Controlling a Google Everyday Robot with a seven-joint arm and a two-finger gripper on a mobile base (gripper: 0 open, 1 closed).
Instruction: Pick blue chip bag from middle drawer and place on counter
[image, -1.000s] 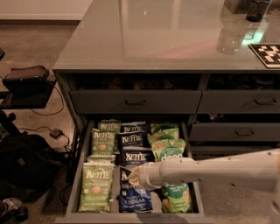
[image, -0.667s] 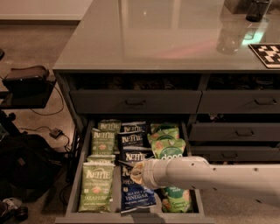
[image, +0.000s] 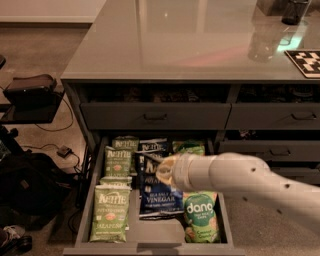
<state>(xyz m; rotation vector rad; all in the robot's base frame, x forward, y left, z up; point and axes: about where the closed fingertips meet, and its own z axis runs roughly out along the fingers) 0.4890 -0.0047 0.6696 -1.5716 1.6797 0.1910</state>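
Note:
The middle drawer (image: 152, 234) stands pulled open below the counter (image: 190, 40). My gripper (image: 157, 170) is at the end of the white arm that reaches in from the right, over the drawer's middle column. It is shut on the top edge of the blue chip bag (image: 160, 197), which hangs tilted below it, with its white VINEGAR lettering facing me. The bag's lower end is well above the bare drawer floor. A second navy Kettle bag (image: 152, 146) lies at the back of the drawer, partly hidden behind the gripper.
Light green Kettle bags (image: 111, 214) fill the drawer's left column, and a green dang bag (image: 200, 216) lies at the front right. A closed drawer front (image: 155, 116) is above. A dark cup (image: 262, 42) and a checkered board (image: 306, 62) sit on the counter. A black bag (image: 30, 185) is on the floor at left.
My gripper has risen and moved back over the drawer, and the blue chip bag has come up off the drawer's front floor with it, leaving that spot bare.

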